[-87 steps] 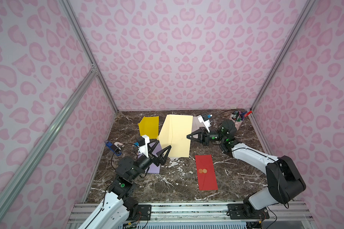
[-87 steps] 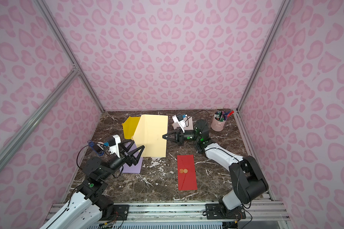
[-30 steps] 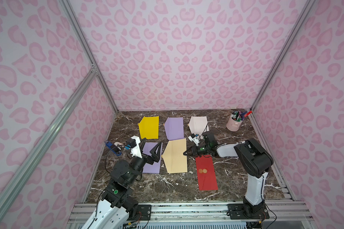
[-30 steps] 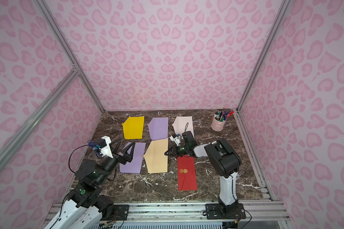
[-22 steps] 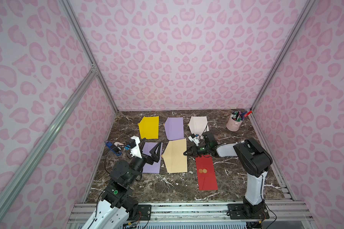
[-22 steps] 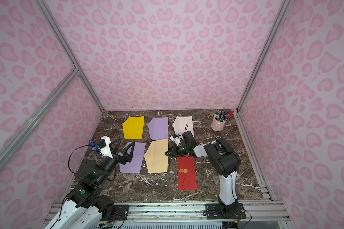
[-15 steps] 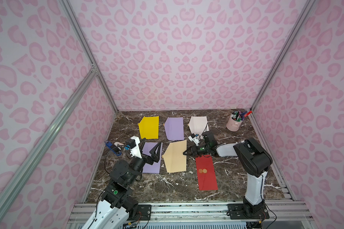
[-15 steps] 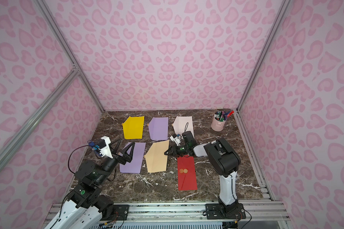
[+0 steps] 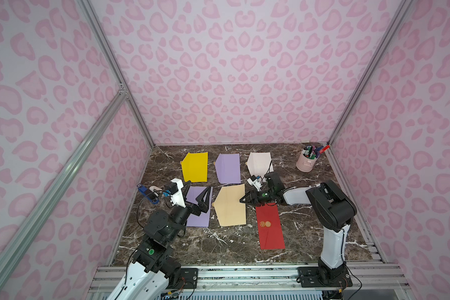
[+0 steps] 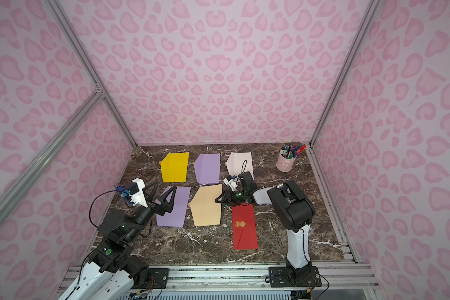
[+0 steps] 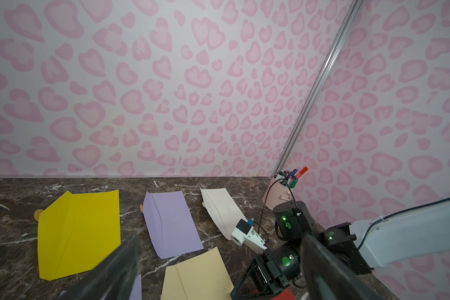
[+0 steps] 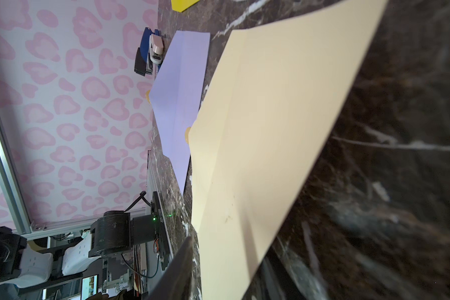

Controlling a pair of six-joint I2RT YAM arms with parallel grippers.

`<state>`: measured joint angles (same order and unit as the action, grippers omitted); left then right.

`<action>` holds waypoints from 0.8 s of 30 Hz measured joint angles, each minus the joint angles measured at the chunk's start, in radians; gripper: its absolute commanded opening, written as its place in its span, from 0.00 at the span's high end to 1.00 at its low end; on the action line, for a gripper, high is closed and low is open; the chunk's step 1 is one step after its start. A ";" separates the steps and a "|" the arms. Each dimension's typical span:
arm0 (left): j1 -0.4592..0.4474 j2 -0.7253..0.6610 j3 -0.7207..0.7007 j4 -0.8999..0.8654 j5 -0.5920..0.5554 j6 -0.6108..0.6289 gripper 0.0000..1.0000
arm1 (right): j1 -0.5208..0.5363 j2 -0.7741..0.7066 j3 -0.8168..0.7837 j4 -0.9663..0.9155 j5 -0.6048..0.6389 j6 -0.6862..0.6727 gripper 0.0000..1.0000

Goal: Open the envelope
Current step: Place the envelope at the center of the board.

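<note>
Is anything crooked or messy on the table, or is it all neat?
Mostly neat. The cream envelope in the near row lies slightly twisted, its far edge slanting, with the right gripper at its side. The red envelope sits nearer the front than its row-mates. Nothing looks spilled or torn.

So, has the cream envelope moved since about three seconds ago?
Yes, forward: the cream envelope now lies in the front row beside the red envelope, clear of the back purple envelope it covered then.
</note>
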<state>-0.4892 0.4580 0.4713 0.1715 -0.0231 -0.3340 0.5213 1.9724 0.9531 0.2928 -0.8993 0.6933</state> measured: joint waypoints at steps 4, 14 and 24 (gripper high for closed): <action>0.000 0.003 -0.001 0.001 0.003 0.000 0.03 | -0.012 -0.006 0.000 -0.023 0.016 -0.002 0.47; 0.000 0.023 -0.002 0.008 0.007 0.000 0.04 | -0.025 -0.050 0.000 -0.127 0.097 -0.036 0.45; 0.000 0.147 0.016 0.026 0.070 0.000 0.03 | -0.032 -0.295 0.080 -0.351 0.283 -0.139 0.45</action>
<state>-0.4892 0.6048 0.4873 0.1970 0.0467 -0.3340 0.4896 1.6772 1.0328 -0.0578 -0.6167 0.5541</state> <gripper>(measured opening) 0.965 0.549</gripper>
